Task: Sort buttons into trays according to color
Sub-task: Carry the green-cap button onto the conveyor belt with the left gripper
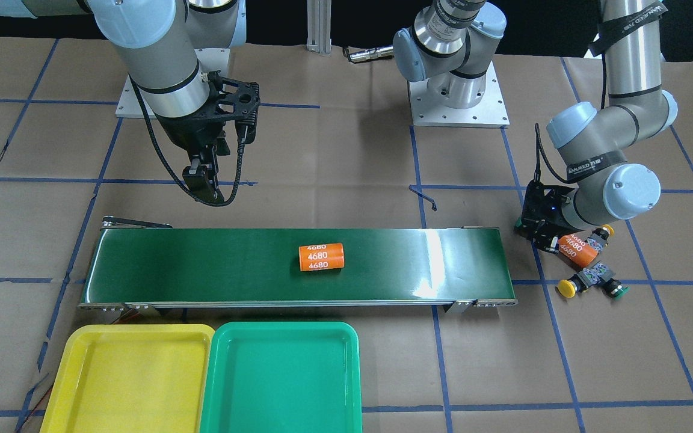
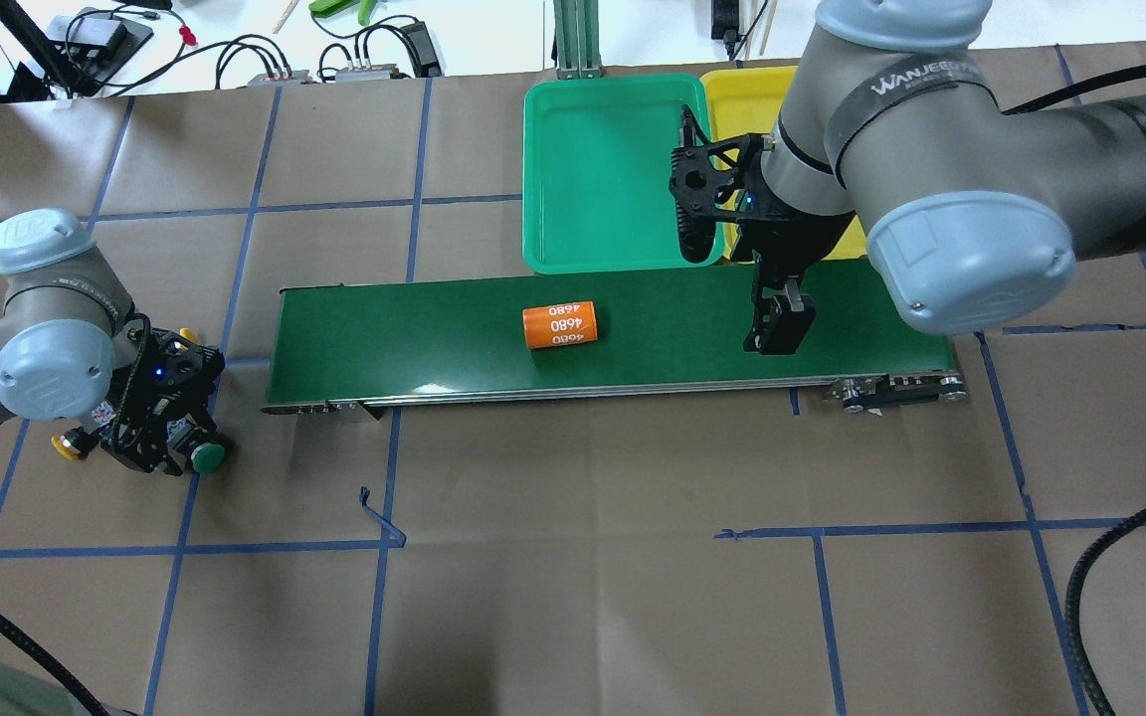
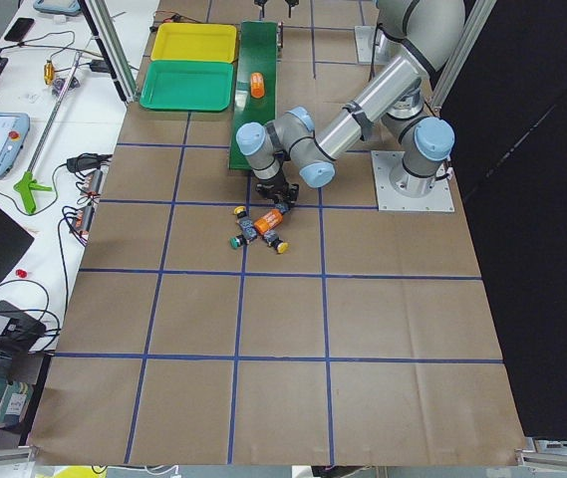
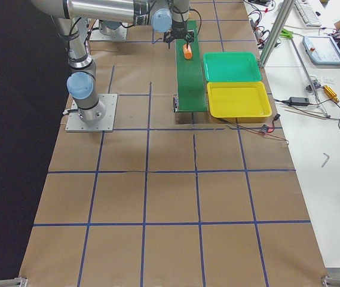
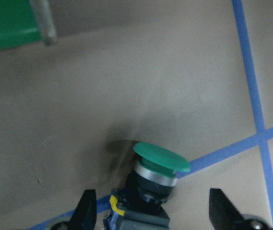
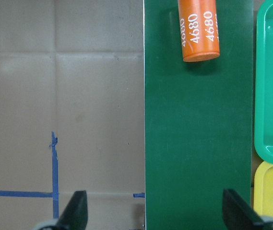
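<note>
- The two shallow rectangular plastic trays, a bright yellow tray (image 1: 130,379) and a green tray (image 1: 280,379), are seen bare and side by side next to the long dark green conveyor belt (image 1: 202,270). No button has been delivered, so the sorting is judged to be at its very start.
- Three buttons are found on the brown paper-covered table (image 1: 322,150) off the belt's end on the robot's left. They are a yellow-capped push-button (image 1: 566,288), a second yellow-capped button (image 1: 606,231) and a green-capped button (image 1: 617,291), clustered about an orange cylinder marked 4680 (image 1: 576,249).
- The fourth, a green-capped push-button with black collar (image 5: 161,158), is straddled by the left gripper (image 5: 153,213). Its fingers are spread wide, one on either side, and no contact is seen, so nothing is held yet.
- The right gripper (image 6: 156,215) is held wide and bare over the belt near the trays. A second orange cylinder (image 6: 198,31) lies further along the belt.
- All four deliveries are judged to remain: two yellow caps and two green.
</note>
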Robot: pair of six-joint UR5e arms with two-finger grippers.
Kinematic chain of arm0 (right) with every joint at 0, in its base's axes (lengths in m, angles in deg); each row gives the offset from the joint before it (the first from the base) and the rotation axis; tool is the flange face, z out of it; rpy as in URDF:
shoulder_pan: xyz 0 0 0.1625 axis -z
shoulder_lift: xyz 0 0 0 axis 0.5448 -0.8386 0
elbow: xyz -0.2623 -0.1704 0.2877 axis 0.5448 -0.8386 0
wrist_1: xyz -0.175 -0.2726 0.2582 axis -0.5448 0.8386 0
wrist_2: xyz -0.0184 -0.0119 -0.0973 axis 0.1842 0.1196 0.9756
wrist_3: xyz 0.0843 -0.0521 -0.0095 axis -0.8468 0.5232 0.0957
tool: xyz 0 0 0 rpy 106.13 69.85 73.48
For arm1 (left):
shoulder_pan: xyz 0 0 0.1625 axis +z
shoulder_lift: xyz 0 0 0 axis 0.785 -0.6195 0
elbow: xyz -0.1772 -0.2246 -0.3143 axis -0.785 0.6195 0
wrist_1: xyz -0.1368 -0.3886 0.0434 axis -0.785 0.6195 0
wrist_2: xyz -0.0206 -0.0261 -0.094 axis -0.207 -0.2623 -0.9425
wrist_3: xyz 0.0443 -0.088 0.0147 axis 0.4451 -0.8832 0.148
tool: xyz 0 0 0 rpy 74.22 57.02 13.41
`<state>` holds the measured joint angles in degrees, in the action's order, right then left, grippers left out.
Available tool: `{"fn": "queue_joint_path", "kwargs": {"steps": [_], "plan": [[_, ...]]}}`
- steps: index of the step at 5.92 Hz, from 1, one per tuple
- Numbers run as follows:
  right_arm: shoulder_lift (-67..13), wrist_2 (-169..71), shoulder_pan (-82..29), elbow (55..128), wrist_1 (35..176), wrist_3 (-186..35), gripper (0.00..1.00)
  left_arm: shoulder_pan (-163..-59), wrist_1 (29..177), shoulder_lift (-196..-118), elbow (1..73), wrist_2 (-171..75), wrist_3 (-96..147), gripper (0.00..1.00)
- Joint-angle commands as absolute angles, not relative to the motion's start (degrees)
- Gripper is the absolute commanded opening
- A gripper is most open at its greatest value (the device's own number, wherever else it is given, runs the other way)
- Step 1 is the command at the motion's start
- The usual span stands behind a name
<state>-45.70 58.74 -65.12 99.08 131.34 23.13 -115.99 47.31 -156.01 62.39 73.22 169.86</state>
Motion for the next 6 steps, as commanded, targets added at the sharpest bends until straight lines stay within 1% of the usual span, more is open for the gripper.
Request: {"fn": "queue_joint_path", "kwargs": {"steps": [1, 2, 3, 4, 5, 6], "plan": [[-45.8, 58.8, -65.1, 99.0, 131.4, 23.0, 1.00, -116.1, 46.5, -155.4, 61.8, 73.5, 167.9, 0.17], [-45.8, 58.8, -65.1, 98.8, 131.8, 23.0, 1.00, -116.3, 47.3, -153.9, 60.2, 73.7, 164.3, 0.11], [-45.8, 58.9, -65.1, 98.8, 131.9, 23.0, 1.00, -116.8, 55.0, -153.5, 54.8, 73.2, 157.0, 0.01], [-45.8, 58.9, -65.1, 98.8, 131.9, 23.0, 1.00, -117.8, 59.4, -154.5, 49.2, 71.8, 151.1, 0.00], [-45.8, 58.9, -65.1, 98.9, 132.0, 23.0, 1.00, -119.3, 59.8, -153.4, 46.4, 65.3, 145.3, 0.00], [-45.8, 58.9, -65.1, 98.9, 132.0, 23.0, 1.00, -121.3, 59.9, -155.1, 43.5, 62.0, 138.4, 0.00]]}}
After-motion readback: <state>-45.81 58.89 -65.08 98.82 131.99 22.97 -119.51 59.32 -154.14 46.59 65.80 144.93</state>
